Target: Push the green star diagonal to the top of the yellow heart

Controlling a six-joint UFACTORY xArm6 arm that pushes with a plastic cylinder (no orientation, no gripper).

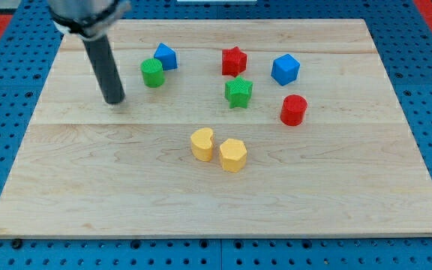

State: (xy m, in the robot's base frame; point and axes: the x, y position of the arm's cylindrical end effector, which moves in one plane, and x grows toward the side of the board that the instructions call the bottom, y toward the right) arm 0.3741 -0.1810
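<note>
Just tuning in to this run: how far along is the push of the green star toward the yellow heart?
Done: nothing visible yet. The green star sits above and to the view's right of the yellow heart, apart from it, just below the red star. In hand: my tip is far off at the view's left, beside the green cylinder, touching no block. Left: reaching the star and the whole push.

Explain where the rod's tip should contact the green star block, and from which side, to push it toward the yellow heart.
Judging by the layout: contact the green star block's upper-right face, coming from the view's top right, since the yellow heart block lies lower-left. My tip sits far left, beside the green cylinder block.
</note>
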